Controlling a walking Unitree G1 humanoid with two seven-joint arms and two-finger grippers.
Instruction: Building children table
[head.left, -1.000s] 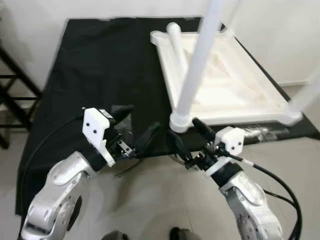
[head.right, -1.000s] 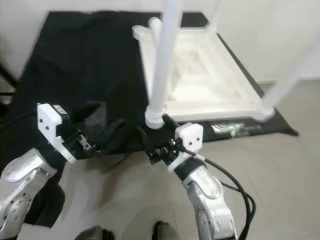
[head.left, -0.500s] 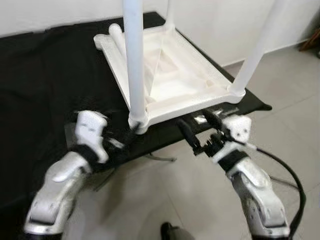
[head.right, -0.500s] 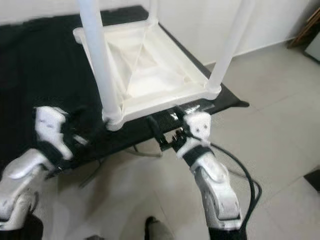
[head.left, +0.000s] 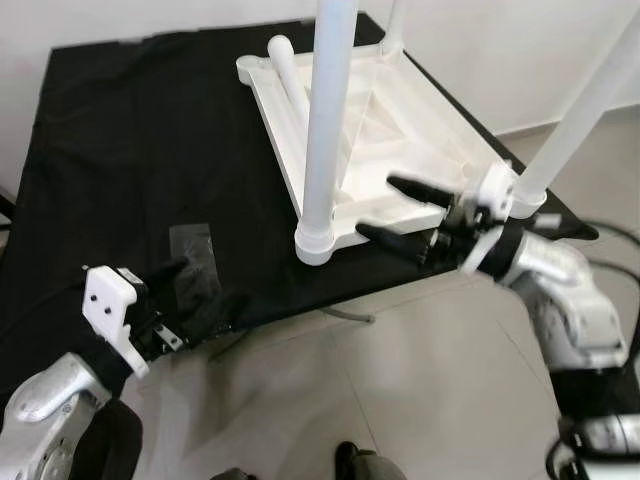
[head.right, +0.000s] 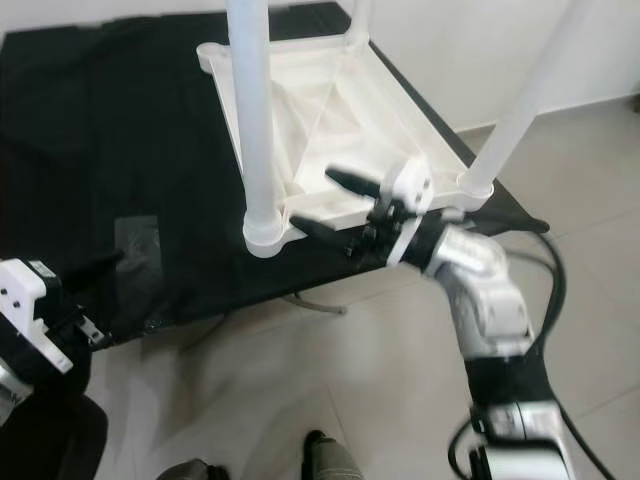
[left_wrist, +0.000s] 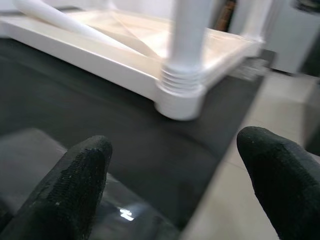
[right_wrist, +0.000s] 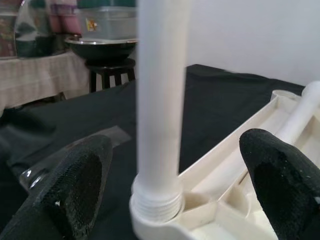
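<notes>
Black cloth (head.left: 150, 130) covers the low work surface, tiled floor in front. Left gripper (head.left: 205, 295) hovers at the cloth's near edge over a clear plastic bag (head.left: 195, 250), fingers spread, holding nothing. White tabletop (head.left: 400, 130) lies upside down beyond it, three legs screwed in, one loose leg (head.left: 290, 75) lying on it. Right gripper (head.left: 405, 210) sits wide open at the tabletop's near edge, beside the front corner leg (head.left: 328, 110). No readable writing.
</notes>
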